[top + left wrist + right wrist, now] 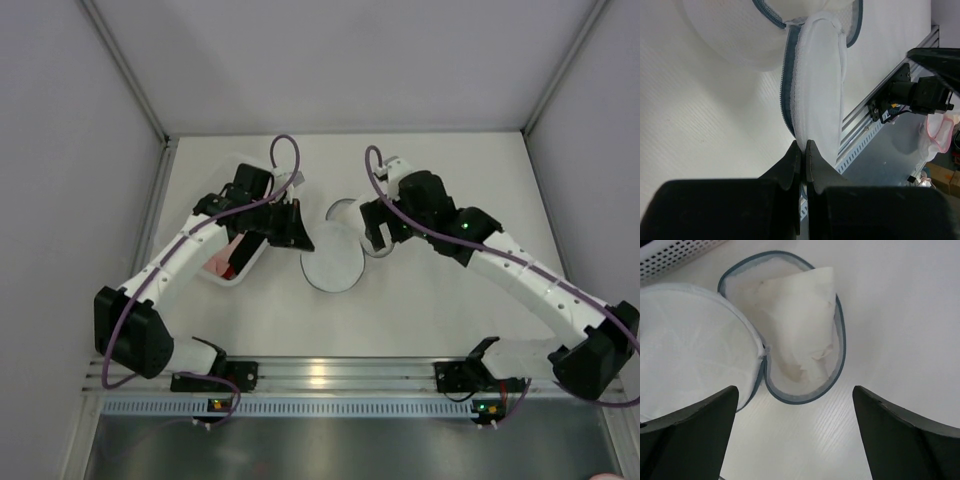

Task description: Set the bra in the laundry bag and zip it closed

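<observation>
The laundry bag (330,262) lies open in the middle of the table as two round mesh halves with a dark rim. The bra (800,315), crumpled white fabric, sits inside the far half (832,365). The near half (690,345) stands tilted beside it. My left gripper (298,232) is shut on the rim of that near half (817,85), with the mesh pinched between its jaws (803,146). My right gripper (378,238) hovers over the half with the bra, jaws wide open and empty (795,392).
A white rectangular bin (232,262) with pink and red items stands under the left arm, left of the bag. Its perforated wall (675,255) shows at the top left of the right wrist view. The metal rail (330,378) runs along the near edge.
</observation>
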